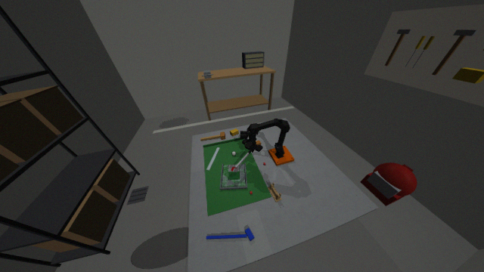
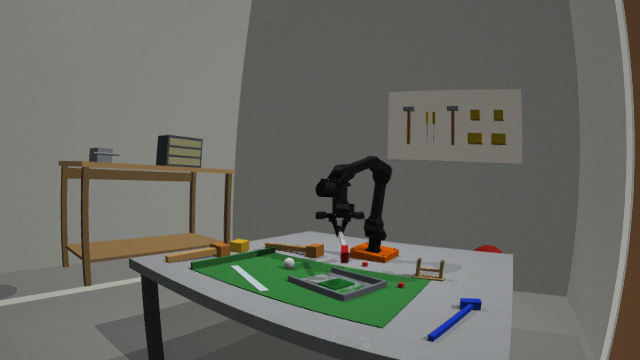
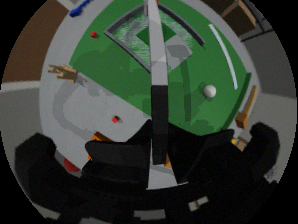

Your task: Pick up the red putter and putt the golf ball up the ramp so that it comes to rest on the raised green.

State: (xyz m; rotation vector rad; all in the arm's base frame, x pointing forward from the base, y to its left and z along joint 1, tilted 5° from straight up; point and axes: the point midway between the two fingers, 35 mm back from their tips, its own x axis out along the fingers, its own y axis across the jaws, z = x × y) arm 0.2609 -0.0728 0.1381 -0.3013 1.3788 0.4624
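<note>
gripper point(image 2: 340, 231): mine, clamped on the putter's shaft, jaws pinched tight round it.
putter point(image 3: 158, 63): hangs from my grip, pale shaft pointing down and outward, red head point(image 2: 344, 254) at the low end; off the table by the exterior view.
head position: in the top view the head point(image 1: 234, 168) sits over the ball-side edge of the green; in the exterior view it looks nearer my base. height above the mat is hard to tell.
ball point(image 2: 289, 262): white, on the mat point(image 2: 380, 307), apart from the putter head, on the side of the green toward the wooden mallets. untouched as far as i can see.
green point(image 2: 337, 284): small green pad inside a grey frame point(image 2: 372, 288), mid-mat; ramp face too blurred to pick out.
white strip point(image 1: 212, 158): lies flat on the mat, beyond the ball from me.
step: pickup done, i judge; now lining the head up behind the ball.
next: bring the head low to the mat on the far side of the ball from the green, face square to the ramp, then a short gentle stroke.
risk: too hard and the ball clears the frame; shaft may twist in my grip on contact.
</note>
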